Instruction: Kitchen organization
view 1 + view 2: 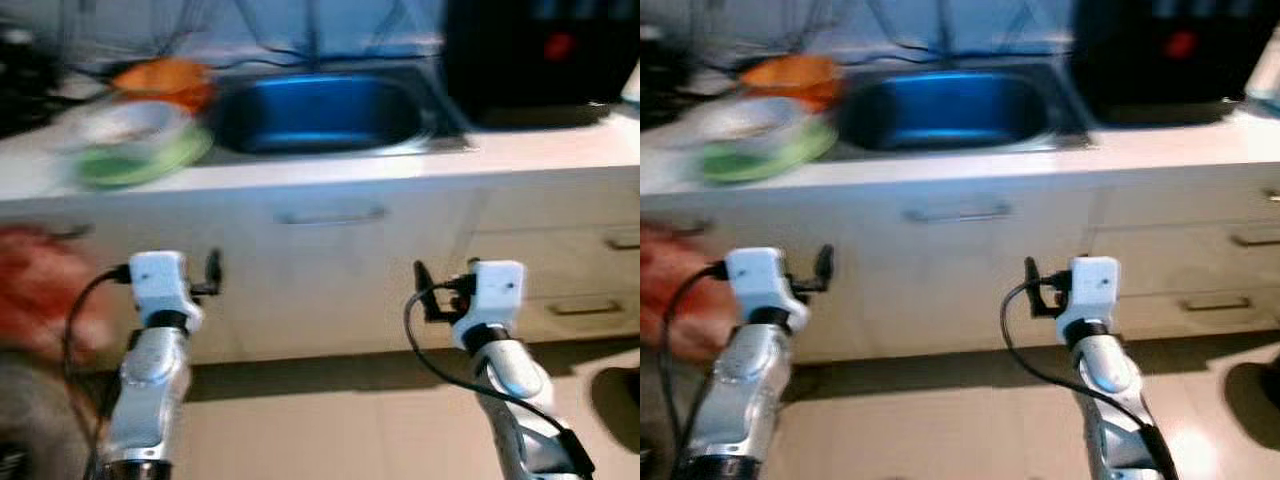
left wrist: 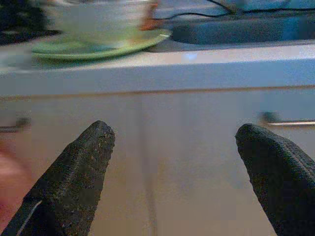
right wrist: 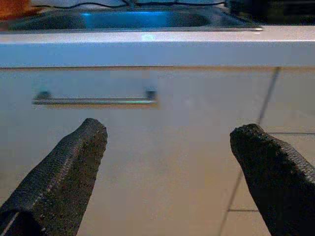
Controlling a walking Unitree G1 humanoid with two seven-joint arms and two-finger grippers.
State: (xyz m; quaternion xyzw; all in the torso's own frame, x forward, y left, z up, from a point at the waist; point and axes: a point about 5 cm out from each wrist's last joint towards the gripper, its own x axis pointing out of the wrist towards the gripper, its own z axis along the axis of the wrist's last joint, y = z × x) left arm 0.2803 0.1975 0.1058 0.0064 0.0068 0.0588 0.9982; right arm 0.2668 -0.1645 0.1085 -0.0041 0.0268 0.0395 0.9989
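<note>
The robot stands facing the counter with both arms raised ahead of the cabinet fronts, likely just approaching. The left gripper (image 2: 172, 162) is spread wide and holds nothing; above and beyond it a white bowl (image 1: 125, 125) sits on a green plate (image 1: 150, 160) at the counter edge. The right gripper (image 3: 170, 162), equally wide and unladen, points at the drawer handle (image 3: 96, 101) below the steel sink (image 1: 320, 110)

Motion blur smeared both head views, worst at the left edge, where a red shape (image 1: 40, 290) dissolved. Soft, even light fell on the pale worktop (image 1: 330, 165); the sink (image 1: 320, 110) glowed blue. Dark shadow lay under the cabinets. The fingers (image 2: 74, 182) loomed fairly sharp.
</note>
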